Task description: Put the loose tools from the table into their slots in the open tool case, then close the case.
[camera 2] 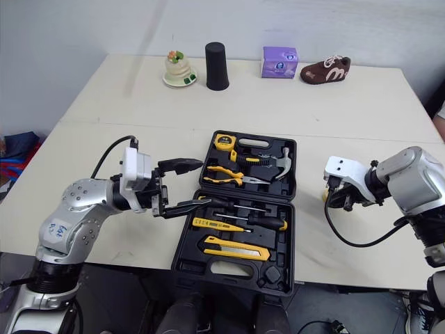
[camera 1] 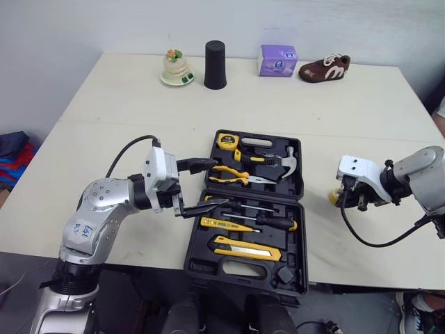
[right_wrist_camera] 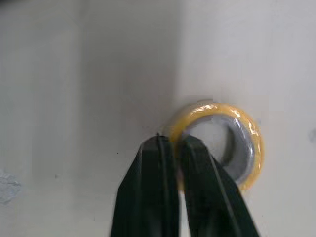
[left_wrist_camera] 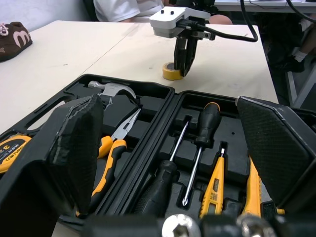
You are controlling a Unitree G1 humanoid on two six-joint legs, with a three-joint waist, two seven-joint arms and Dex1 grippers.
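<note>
Tape, a yellow roll, lies flat on the table just right of the case. It is the one loose tool I can find. The right gripper is closed on the roll's wall, with one finger outside the ring, the other in the hole, and the yellow rim pinched between them. The roll looks to be resting on the table, not lifted.

My judgement is that the step in hand is picking up the tape: the grip is made and the lift is not yet begun. The next move calls for a straight rise, then a carry to the left over the case's right wall. A pinch on one thin wall may let the roll tilt or swing, so a slow, level carry seems wise.

The case lies open. Its far half holds a tape measure, pliers and a hammer. Its near half holds screwdrivers and a knife. I cannot tell which recess is meant for the roll, so that needs settling before the descent.

The left gripper hovers at the case's left edge near the hinge, with its fingers spread wide and holding nothing. It would need to be clear of the lid before the case is closed, which comes last.
</note>
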